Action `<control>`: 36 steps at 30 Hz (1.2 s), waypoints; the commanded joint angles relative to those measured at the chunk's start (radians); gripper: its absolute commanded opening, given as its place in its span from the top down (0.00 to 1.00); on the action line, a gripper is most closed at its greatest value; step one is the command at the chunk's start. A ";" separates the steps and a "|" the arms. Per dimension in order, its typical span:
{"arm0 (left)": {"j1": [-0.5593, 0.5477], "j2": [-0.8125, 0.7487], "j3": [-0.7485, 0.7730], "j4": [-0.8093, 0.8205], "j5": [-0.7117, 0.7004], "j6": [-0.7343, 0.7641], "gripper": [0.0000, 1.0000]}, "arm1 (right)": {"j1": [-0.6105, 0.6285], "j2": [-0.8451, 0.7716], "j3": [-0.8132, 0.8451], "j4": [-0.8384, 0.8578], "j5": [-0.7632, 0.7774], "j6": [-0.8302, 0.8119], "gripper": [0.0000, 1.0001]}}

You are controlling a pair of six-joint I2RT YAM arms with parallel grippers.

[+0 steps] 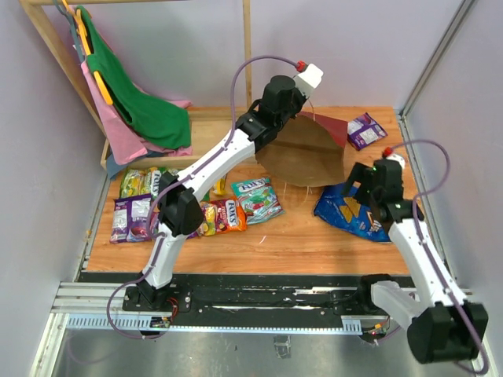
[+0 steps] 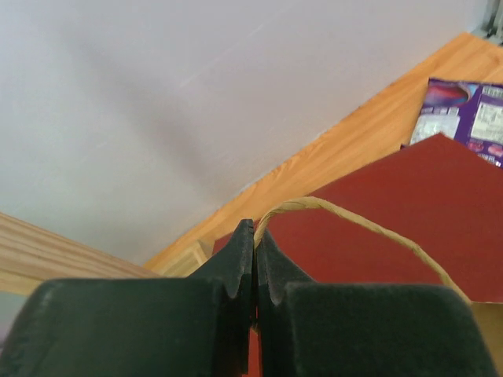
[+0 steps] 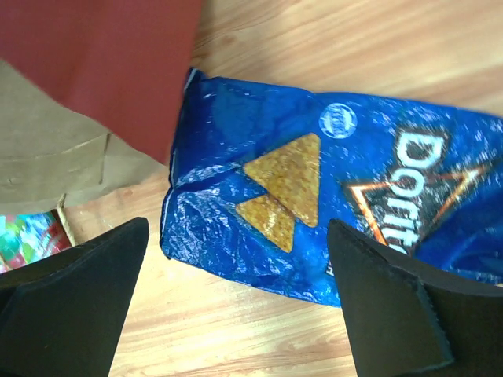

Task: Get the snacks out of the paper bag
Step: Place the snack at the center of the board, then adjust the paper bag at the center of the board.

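Two arms, two different things going on. My left gripper is way out at the far side of the table, fingers pressed together. A sliver of dark red shows between them low down, and I'm pinching a handle of the paper bag. The thin tan handle loops up right beside my right-hand finger. From the top camera the bag hangs tilted near the back wall. Its brown face is turned toward the arm bases and the dark red part sits at the upper right.

My right gripper is spread wide and grips nothing. It hovers over the blue Doritos bag, which lies flat on the wood just right of the paper bag. In the wrist view one corner of it is tucked under the bag's red edge.

As for the rest of the snacks, a bunch of candy packets lie spread over the left half of the table. One purple packet sits alone at the far right, just past the paper bag. Green and pink cloths hang on the rack in the far left corner.
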 commanded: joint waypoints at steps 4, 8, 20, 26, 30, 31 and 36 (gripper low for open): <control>0.002 0.006 0.029 -0.026 -0.020 -0.009 0.97 | 0.201 0.063 -0.011 0.028 0.026 -0.153 0.02; 0.002 0.005 0.033 -0.029 -0.009 -0.006 0.97 | 0.225 -0.005 -0.110 0.215 -0.145 -0.132 0.01; 0.002 0.015 0.047 -0.035 -0.001 -0.003 0.96 | 0.306 0.063 -0.082 0.246 -0.002 -0.198 0.03; 0.002 0.013 0.055 -0.047 -0.007 0.010 0.96 | 0.306 0.107 -0.037 0.307 0.088 -0.140 0.02; 0.002 0.010 0.055 -0.050 -0.007 0.012 0.96 | 0.301 0.152 -0.014 0.335 0.186 -0.091 0.02; 0.002 0.010 0.054 -0.052 -0.009 0.014 0.96 | 0.295 0.161 -0.008 0.345 0.188 -0.092 0.02; 0.003 0.007 0.047 -0.053 -0.013 0.026 0.97 | 0.265 0.189 0.034 0.374 0.184 -0.132 0.01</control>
